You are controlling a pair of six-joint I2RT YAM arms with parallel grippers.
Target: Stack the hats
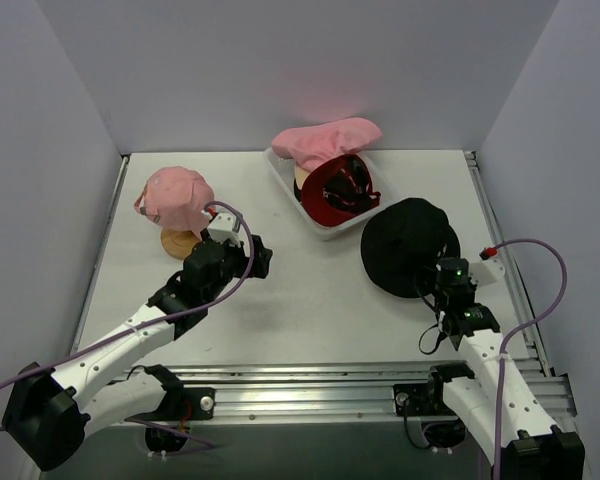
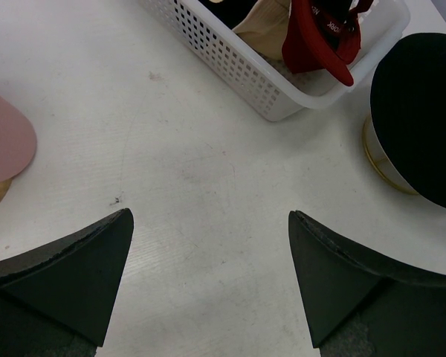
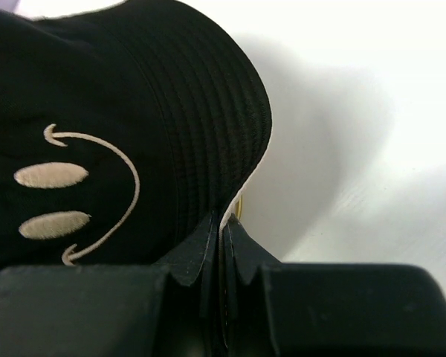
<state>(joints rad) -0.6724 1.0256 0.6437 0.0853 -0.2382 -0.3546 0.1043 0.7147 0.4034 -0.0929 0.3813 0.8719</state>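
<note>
Pale walls (image 1: 280, 60) close in a white table (image 1: 310, 310) on three sides. At the far centre of the table sits a white plastic mesh basket (image 2: 238, 71), turned at an angle. A soft pink bucket hat (image 1: 325, 140) lies draped over the basket's far end, spilling past the rim. Below it inside the basket lies a red cap with white marks (image 1: 342, 187), its peak towards the near left, and a bit of tan fabric hat (image 2: 264, 26) shows just left of the red one. Something dark lies deeper in the basket, too hidden to name.

Right of the basket, well apart from the pink things, a black fabric bucket hat (image 1: 408, 245) stitched with a cream smiling face sits over a round whitish, gold-rimmed base (image 2: 379, 160) that peeps out under its brim. The right gripper (image 3: 224, 230) has its fingers pressed together on the near edge of that brim, pinching the fabric.

On the far left a pink cap (image 1: 175, 197) rests on a wooden stand (image 1: 180, 242). Just to the near right of it, the left gripper (image 2: 210, 223) hangs above bare table with its fingers spread wide, holding nothing.
</note>
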